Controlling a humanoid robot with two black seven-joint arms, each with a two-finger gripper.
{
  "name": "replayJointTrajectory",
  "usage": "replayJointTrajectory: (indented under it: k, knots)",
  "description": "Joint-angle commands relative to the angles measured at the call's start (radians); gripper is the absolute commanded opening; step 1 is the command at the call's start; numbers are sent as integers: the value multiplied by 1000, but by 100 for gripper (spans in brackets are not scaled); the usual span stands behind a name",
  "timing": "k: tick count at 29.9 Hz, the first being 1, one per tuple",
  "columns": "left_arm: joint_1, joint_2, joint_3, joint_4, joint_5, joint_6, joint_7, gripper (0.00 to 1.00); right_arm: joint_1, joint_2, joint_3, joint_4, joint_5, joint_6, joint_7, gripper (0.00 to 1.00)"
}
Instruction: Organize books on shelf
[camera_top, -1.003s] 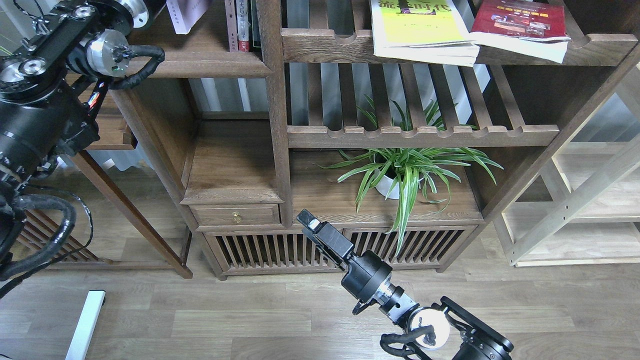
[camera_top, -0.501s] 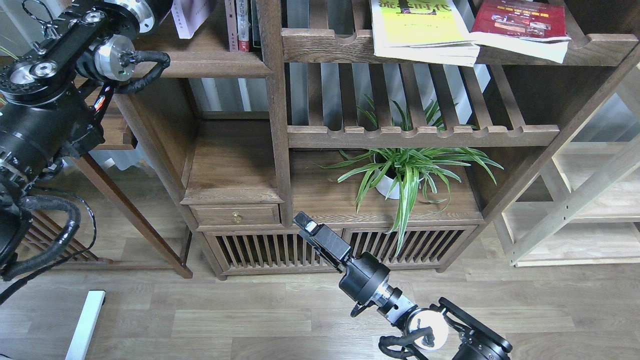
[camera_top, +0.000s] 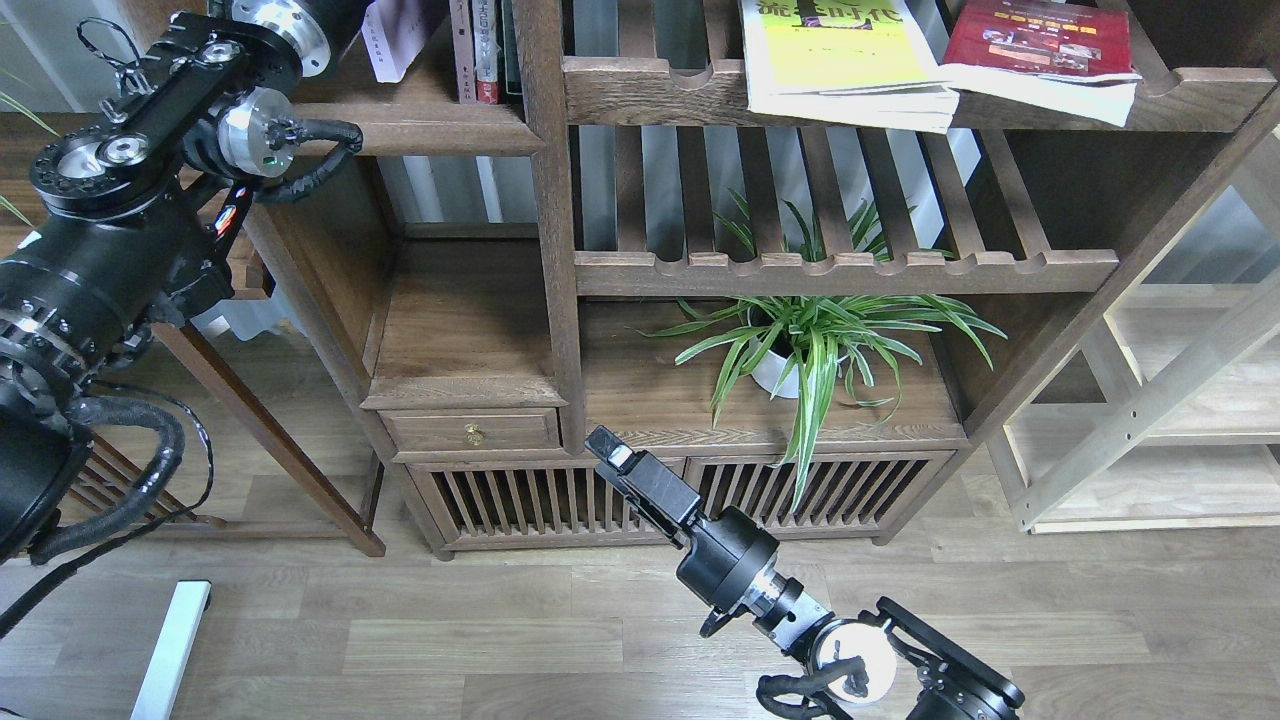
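**Left arm carrying the lavender book rightward along the shelf**

Across the last second the left arm (camera_top: 120, 230) is swinging to the right and slightly down, and the lavender book (camera_top: 400, 35) at the top edge is travelling with it toward the upright books (camera_top: 480, 50) standing on the shelf (camera_top: 420, 125). The left tool is lying beyond the top of the view, so whether it is gripping the book cannot be told; the shared motion is suggesting that it is. The right tool (camera_top: 605, 450) is hanging low before the cabinet, nearly still, its fingers too dark and end-on to judge. The yellow-green book (camera_top: 840, 60) and the red book (camera_top: 1040, 50) are lying flat on the slatted rack (camera_top: 640, 95), unmoved. In judgement, one book is nearing placement and two are awaiting transfer
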Motion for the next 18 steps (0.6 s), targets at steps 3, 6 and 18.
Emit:
replayJointTrajectory:
  k: [3,6,18]
  knots:
    - [6,2,17,0,-1,0,-13,10,0,0,0,2,0,0,1,90]
    - [9,3,19,0,-1,0,-13,11,0,0,0,2,0,0,1,90]
    - [20,2,25,2,-1,11,-16,20,0,0,-3,2,0,0,1,90]
